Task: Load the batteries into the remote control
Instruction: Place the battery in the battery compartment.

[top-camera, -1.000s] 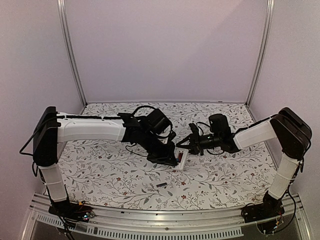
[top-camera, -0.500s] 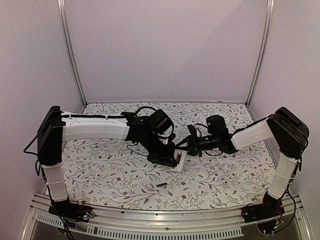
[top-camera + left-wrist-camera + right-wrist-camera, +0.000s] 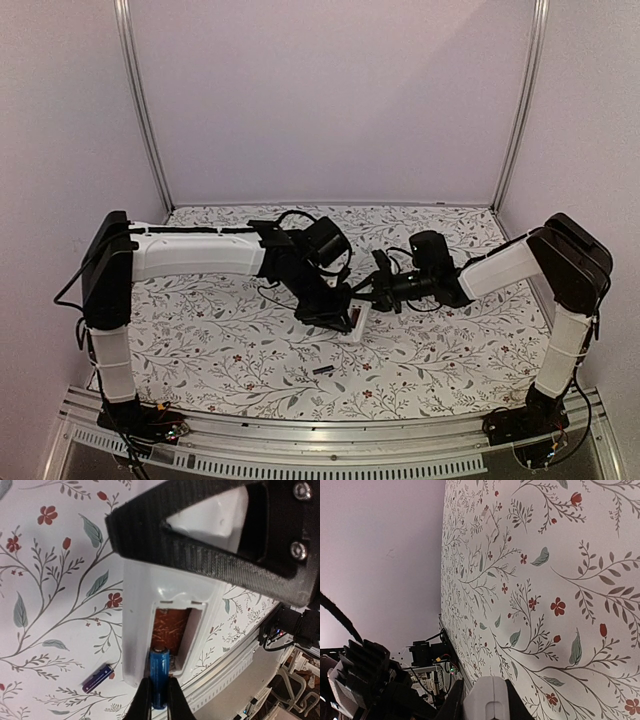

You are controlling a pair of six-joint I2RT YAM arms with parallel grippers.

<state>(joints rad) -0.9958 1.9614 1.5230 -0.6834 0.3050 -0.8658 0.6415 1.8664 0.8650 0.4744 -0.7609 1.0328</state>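
The right gripper is clamped on the white remote control (image 3: 140,625), its orange-brown bay facing up and open. The dark battery (image 3: 97,678) lies loose at the remote's 7 o'clock. The left gripper (image 3: 159,694) pinches the blue battery (image 3: 159,670), tip just inside the bay.

Soft, even pinkish light leaves only faint shadows; both wrist views blur at close range.
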